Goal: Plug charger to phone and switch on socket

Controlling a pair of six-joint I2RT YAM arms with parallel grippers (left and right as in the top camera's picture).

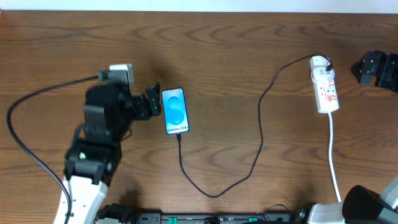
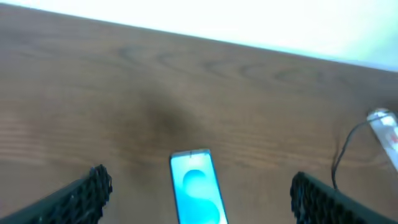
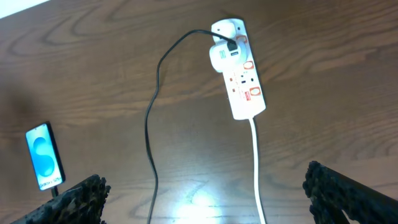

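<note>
The phone [image 1: 175,111] lies flat at centre left, screen lit blue. The charger [image 1: 259,127], a thin black cable, meets the phone's bottom edge, loops toward the front and runs up to a white plug on the socket [image 1: 325,84], a white power strip at the right. My left gripper [image 1: 151,103] is open just left of the phone. In the left wrist view the phone [image 2: 198,186] shows between the wide-apart fingers [image 2: 90,191], untouched. My right gripper [image 3: 205,186] is open and empty, high above the table, looking at the socket [image 3: 239,71], the charger [image 3: 151,124] and the phone [image 3: 45,157].
The socket's white cord [image 1: 334,155] runs to the front edge. My right gripper shows at the far right edge. The left arm's black cable [image 1: 25,134] curves along the left side. The right arm's base [image 1: 373,205] is at the front right corner.
</note>
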